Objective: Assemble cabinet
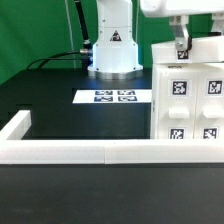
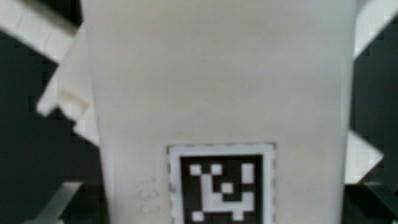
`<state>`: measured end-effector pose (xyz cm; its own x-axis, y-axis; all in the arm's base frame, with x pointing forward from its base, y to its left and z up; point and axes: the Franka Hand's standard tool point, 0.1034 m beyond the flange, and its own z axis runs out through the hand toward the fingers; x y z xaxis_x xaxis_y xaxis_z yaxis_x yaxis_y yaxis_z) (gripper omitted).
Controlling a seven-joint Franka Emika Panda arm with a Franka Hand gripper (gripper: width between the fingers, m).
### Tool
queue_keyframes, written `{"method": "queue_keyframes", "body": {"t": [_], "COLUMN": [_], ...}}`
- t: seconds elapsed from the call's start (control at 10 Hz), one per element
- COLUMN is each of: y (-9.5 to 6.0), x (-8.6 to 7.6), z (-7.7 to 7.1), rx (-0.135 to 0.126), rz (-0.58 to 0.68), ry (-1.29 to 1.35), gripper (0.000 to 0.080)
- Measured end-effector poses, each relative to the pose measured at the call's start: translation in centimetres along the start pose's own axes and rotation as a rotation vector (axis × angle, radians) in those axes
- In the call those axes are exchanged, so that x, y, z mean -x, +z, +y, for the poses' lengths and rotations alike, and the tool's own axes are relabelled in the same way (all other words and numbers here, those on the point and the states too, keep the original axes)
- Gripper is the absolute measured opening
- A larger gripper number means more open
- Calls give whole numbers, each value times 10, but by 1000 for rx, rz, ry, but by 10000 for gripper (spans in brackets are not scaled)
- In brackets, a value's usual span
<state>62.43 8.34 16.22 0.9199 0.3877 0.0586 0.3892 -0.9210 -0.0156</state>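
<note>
The cabinet (image 1: 190,100) is a large white box with small black-and-white tags on its face, standing at the exterior view's right against the border wall. My gripper (image 1: 181,50) has come down on a separate white block on top of it from above. In the wrist view the loose white block with one tag (image 2: 222,185) fills the picture. My gripper (image 2: 217,206) straddles that block, with a grey finger (image 2: 64,200) tight against each side, so it is shut on the block.
The marker board (image 1: 112,97) lies flat on the black table in the middle. The arm's white base (image 1: 112,50) stands behind it. A low white border wall (image 1: 60,150) runs along the front and turns back at the exterior view's left.
</note>
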Motion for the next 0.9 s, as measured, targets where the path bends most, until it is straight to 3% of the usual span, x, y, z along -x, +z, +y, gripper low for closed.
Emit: {"method": "queue_keyframes", "body": {"t": [0.5, 0.6, 0.9], "y": [1, 0, 1], "x": [-1, -1, -1], "z": [2, 1, 2], "rx": [7, 17, 13], "rz": [18, 17, 19], "ry": [573, 667, 862], "gripper": [563, 563, 563]}}
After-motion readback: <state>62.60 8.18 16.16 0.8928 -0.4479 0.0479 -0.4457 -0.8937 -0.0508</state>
